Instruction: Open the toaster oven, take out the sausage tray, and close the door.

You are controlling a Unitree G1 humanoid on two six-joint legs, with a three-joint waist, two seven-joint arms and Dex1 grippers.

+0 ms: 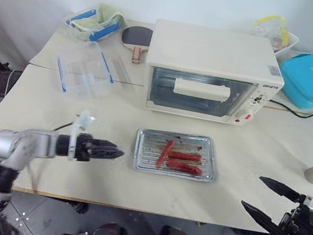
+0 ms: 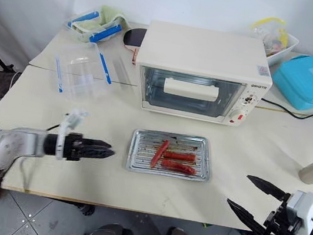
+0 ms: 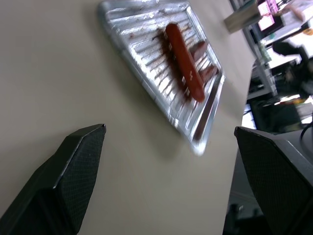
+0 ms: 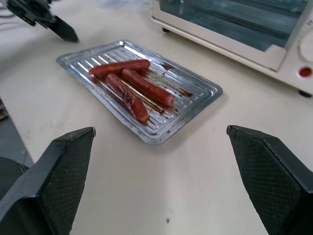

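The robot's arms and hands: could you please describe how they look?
The left arm is silver-grey metal with a black wrist and a white bracket. The right hand sits on a white and black wrist. Each hand has two pointed black fingers with finely textured pads; the left hand matches.

Sausage tray (image 3: 161,68) smeared by blur in the left wrist view, toaster oven (image 4: 244,29) cut off at the right wrist view's edge, brand label (image 1: 273,86) too small to read
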